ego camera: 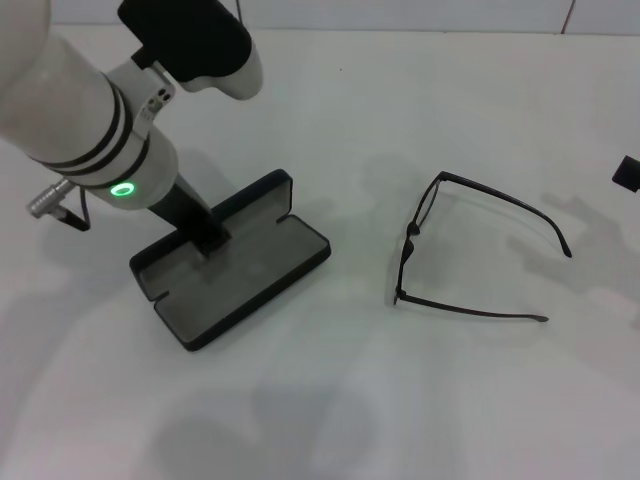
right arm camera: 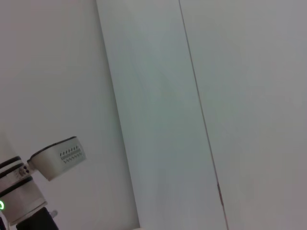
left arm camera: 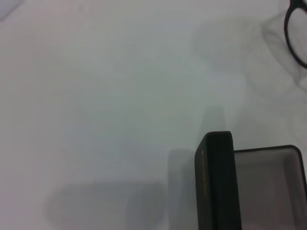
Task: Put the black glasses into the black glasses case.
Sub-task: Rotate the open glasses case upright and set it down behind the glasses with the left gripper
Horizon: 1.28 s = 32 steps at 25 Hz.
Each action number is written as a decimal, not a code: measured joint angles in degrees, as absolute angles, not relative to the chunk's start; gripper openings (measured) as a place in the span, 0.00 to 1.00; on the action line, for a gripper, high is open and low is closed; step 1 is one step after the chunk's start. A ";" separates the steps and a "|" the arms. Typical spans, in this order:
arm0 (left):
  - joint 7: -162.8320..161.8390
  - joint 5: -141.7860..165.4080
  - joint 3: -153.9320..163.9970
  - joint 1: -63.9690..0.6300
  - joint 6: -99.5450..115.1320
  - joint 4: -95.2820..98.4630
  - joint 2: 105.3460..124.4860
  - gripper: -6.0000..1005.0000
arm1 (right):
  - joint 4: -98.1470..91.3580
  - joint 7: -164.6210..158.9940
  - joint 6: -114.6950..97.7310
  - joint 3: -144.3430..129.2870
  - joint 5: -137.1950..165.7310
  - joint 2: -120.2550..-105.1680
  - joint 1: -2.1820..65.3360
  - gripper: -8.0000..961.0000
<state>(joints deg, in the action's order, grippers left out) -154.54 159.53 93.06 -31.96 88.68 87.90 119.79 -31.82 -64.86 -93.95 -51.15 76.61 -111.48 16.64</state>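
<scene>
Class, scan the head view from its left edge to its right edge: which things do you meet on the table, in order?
Left arm's claw reaching into the open black glasses case → black glasses, temples unfolded → right claw, just showing at the edge.

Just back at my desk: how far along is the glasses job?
Done: the black glasses case lies open. In hand: the left hand reaches into it at the hinge. Left: the black glasses, temples unfolded, lie on the table beside the case, unpicked.
</scene>
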 joint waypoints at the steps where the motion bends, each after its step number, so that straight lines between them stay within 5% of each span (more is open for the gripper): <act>1: -154.41 160.01 93.35 -32.05 88.62 88.52 119.78 0.23 | -31.82 -64.86 -93.95 -51.15 76.60 -111.50 16.62 0.88; 32: -127.08 161.39 108.45 -40.40 56.93 72.72 120.29 0.21 | -26.61 -61.34 -97.82 -47.63 76.48 -112.29 12.79 0.88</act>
<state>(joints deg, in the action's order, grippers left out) -127.08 161.39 108.45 -40.40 56.93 72.72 120.29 -26.61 -61.34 -97.82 -47.63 76.48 -112.29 12.79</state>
